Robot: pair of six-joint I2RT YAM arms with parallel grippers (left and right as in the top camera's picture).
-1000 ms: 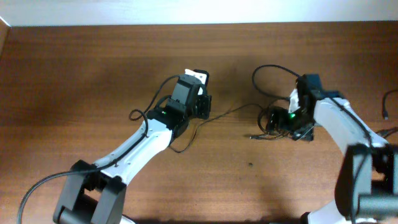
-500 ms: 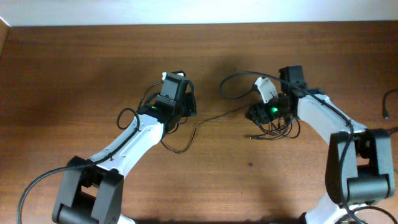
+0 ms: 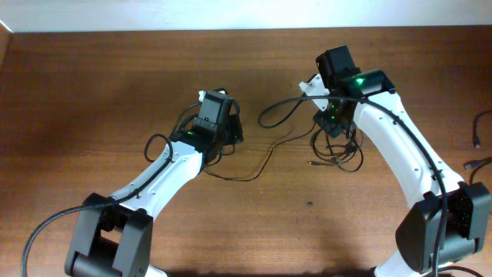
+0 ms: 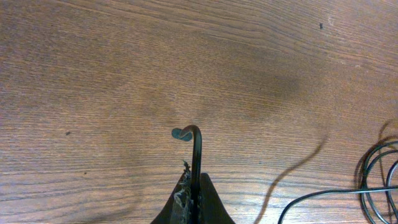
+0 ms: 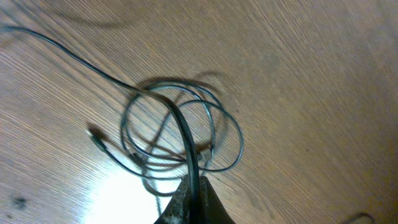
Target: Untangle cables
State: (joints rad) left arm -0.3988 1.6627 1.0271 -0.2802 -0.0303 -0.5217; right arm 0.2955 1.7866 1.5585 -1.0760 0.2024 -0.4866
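Observation:
The cables are thin black cords. A small clump of loops lies on the table under my right gripper, and one strand trails left toward my left gripper. In the left wrist view the left gripper is shut on a cord whose hooked end sticks out ahead of the jaws. The right wrist view has the right gripper shut on one black cord, held above the tangled loops. A small plug end lies at the left of them.
Another cord loop arcs left of the right wrist. More black cables sit at the table's right edge. Cord loops show at the right of the left wrist view. The table's far edge meets a white wall.
My right gripper has shut on a cord and moved left and toward the table's back, drawing the clump out. The left arm drew back to the left, then held still.

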